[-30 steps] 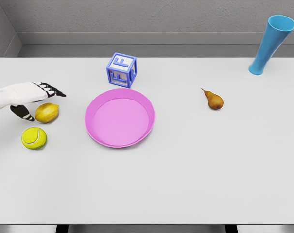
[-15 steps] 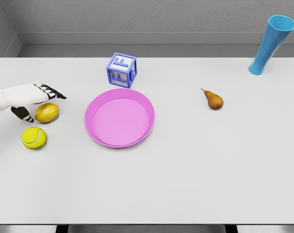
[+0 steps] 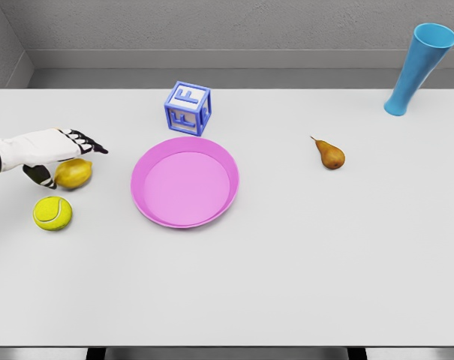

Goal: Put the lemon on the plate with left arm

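— Since a second ago the left hand (image 3: 52,150) has slid a little to the right, so its fingers (image 3: 88,141) now reach past the far side of the lemon (image 3: 73,173), and the lemon itself sits a touch further right. Why hold the hand like that?

— It looks like a cage: fingers stretched over the top, thumb tucked at the lemon's left. They aren't clenched on it yet; I'd call them spread around the fruit, holding nothing.

— And the lemon's place?

— On the table at the middle left of the frame, just above the tennis ball (image 3: 52,213) and well to the left of the plate (image 3: 153,208), not on it.

— So the approach from the left makes sense?

— I think so: the arm enters from that edge, and the plate lies straight ahead to the right. The block (image 3: 187,108) above the plate and the pear (image 3: 331,155) to the right stay out of that line.

— The right arm?

— Not in view.
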Controlling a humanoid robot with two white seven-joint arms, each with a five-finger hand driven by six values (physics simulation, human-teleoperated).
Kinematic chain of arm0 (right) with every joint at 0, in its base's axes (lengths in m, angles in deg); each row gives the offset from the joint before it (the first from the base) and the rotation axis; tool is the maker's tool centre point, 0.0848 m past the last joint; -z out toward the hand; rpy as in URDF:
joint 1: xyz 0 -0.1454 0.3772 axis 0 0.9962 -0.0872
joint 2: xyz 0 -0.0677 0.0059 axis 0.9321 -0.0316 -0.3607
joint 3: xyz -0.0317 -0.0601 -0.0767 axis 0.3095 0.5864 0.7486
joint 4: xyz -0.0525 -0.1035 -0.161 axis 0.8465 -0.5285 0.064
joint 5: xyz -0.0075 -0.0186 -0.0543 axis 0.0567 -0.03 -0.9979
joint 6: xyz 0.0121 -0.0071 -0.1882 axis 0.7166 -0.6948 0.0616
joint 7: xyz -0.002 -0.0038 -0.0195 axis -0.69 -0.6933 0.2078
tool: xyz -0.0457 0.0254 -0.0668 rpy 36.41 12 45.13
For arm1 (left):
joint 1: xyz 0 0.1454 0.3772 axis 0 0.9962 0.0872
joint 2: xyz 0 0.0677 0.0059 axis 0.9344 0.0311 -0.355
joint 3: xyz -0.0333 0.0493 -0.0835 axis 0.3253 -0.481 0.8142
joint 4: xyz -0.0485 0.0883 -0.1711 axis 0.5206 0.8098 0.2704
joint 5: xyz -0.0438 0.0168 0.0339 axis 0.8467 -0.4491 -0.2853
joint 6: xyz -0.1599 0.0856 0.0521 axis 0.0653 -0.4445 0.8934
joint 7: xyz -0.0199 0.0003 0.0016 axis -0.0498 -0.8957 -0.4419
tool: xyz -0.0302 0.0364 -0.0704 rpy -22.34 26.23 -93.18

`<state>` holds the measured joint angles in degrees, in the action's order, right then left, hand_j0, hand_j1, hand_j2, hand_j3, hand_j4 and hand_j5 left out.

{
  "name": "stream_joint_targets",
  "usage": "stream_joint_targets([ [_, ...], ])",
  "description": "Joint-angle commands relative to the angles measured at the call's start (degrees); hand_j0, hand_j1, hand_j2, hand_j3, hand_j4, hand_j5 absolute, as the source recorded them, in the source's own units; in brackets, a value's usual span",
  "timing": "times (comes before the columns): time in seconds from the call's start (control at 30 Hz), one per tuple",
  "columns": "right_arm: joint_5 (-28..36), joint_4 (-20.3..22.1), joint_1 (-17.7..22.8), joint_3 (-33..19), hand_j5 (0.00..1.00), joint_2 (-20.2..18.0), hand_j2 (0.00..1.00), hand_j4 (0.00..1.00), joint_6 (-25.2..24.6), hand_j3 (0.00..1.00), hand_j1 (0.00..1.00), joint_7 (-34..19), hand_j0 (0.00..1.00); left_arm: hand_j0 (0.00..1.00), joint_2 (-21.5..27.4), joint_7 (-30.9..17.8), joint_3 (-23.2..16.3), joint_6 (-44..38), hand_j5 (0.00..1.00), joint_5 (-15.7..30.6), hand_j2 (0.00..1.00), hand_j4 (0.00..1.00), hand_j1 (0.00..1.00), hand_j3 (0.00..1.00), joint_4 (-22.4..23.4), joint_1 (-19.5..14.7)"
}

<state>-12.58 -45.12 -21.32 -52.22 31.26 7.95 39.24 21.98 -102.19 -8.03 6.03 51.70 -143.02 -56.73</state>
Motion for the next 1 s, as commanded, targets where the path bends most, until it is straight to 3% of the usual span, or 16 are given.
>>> stream_joint_targets([
  [0.0, -0.1, -0.1, -0.1, 0.0, 1.0, 0.0, 1.0, 1.0, 0.0, 1.0, 1.0, 0.0, 1.0, 1.0, 0.1, 0.0, -0.3, -0.1, 1.0, -0.1, 1.0, 1.0, 1.0, 1.0, 0.0, 0.0],
  [0.13, -0.1, -0.1, -0.1, 0.0, 1.0, 0.0, 1.0, 1.0, 0.0, 1.0, 1.0, 0.0, 1.0, 1.0, 0.2, -0.1, -0.3, -0.1, 1.0, -0.4, 1.0, 1.0, 1.0, 1.0, 0.0, 0.1],
  [0.23, 0.0, -0.1, -0.1, 0.0, 1.0, 0.0, 1.0, 1.0, 0.0, 1.0, 1.0, 0.0, 1.0, 0.78, 0.3, -0.1, -0.4, -0.1, 0.78, -0.6, 0.78, 0.78, 0.78, 0.78, 0.0, 0.2],
  [0.37, 0.0, -0.1, -0.1, 0.0, 1.0, 0.0, 1.0, 1.0, 0.0, 1.0, 1.0, 0.0, 1.0, 0.66, 0.3, -0.3, -0.4, -0.1, 0.66, -0.5, 0.66, 0.66, 0.66, 0.66, 0.0, 0.2],
  [0.97, -0.1, -0.1, 0.0, 0.0, 1.0, 0.0, 1.0, 1.0, 0.0, 1.0, 1.0, 0.0, 1.0, 0.6, 0.6, -0.2, -0.4, -0.1, 0.6, -0.4, 0.6, 0.6, 0.6, 0.6, -0.1, 0.4],
])
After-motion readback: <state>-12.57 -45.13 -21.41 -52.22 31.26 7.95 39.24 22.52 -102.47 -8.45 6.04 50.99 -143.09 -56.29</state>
